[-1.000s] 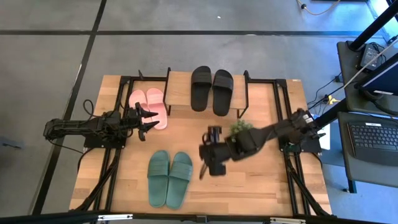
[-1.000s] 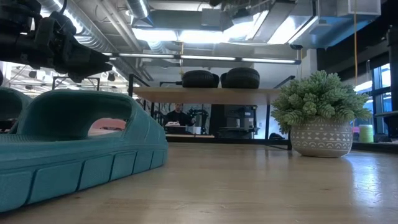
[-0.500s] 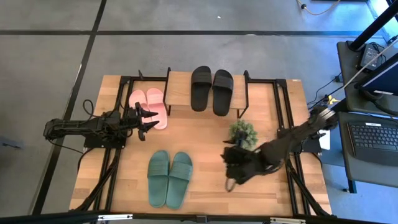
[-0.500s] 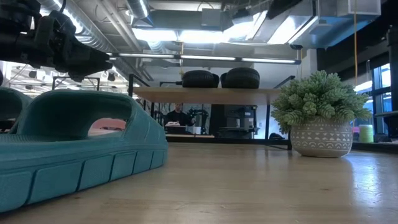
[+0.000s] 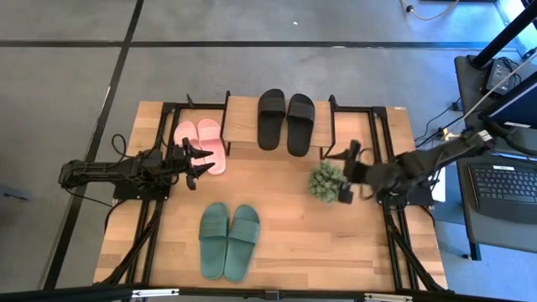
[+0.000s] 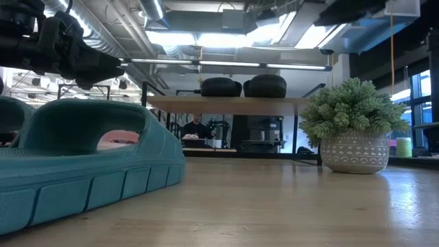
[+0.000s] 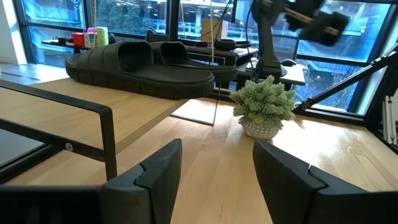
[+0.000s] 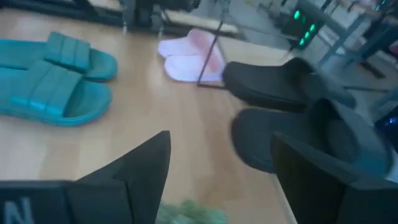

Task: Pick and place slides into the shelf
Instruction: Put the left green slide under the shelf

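While the right gripper (image 5: pixel 351 172) hangs empty with fingers spread just beside the plant (image 5: pixel 325 180), the black slides (image 5: pixel 285 120) sit ahead of it on the shelf (image 5: pixel 242 120). Green slides (image 5: pixel 228 240) and pink slides (image 5: pixel 201 145) lie farther off. Any low sweep could topple the plant. The left gripper (image 5: pixel 196 163), fingers apart, waits beside the pink pair.

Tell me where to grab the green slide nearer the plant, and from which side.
Probably grip the arched strap of the right green slide, coming straight down from above. It lies flat, sole down, touching its twin, so the raised strap is the easiest part for open fingers to straddle. The left gripper is nearer.
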`<action>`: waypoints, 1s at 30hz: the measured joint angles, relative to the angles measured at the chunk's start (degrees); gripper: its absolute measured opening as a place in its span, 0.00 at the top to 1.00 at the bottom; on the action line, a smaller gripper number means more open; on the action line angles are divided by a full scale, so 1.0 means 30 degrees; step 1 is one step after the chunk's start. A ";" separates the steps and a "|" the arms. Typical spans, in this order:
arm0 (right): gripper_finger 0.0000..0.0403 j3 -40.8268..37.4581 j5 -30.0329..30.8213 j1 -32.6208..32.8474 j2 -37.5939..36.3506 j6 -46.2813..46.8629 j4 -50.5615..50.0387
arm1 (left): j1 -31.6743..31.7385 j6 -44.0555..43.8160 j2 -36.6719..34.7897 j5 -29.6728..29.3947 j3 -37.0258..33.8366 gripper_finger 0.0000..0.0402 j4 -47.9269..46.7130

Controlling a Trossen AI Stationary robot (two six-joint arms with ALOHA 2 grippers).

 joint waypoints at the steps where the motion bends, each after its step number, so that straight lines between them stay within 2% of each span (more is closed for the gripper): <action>1: 0.32 -0.0648 -0.0337 -0.0405 -0.0955 -0.0522 0.0244 | 0.0001 -0.0006 0.0000 0.0000 -0.0003 0.52 0.0000; 8: 0.32 -0.4327 -0.2248 -0.2500 -0.7043 -0.1471 0.1515 | 0.0003 0.0100 0.0000 0.0000 0.0003 0.52 0.0007; 14: 0.32 -0.7427 -0.2791 -0.3153 -1.0383 -0.1464 0.3896 | 0.0002 0.2758 0.0000 0.0241 0.0002 0.52 0.0773; 18: 0.32 -0.8394 -0.2786 -0.3348 -1.1451 -0.1446 0.4771 | -0.0063 0.4951 0.0000 0.3105 0.0587 0.53 0.2577; 23: 0.32 -0.8459 -0.2786 -0.3395 -1.1728 -0.1326 0.5440 | -0.1297 0.6016 0.0532 0.5588 0.2364 0.55 0.2700; 30: 0.32 -0.8459 -0.2779 -0.3395 -1.1713 -0.0966 0.5594 | -0.4606 0.7371 0.3728 0.5861 0.4368 0.60 0.2667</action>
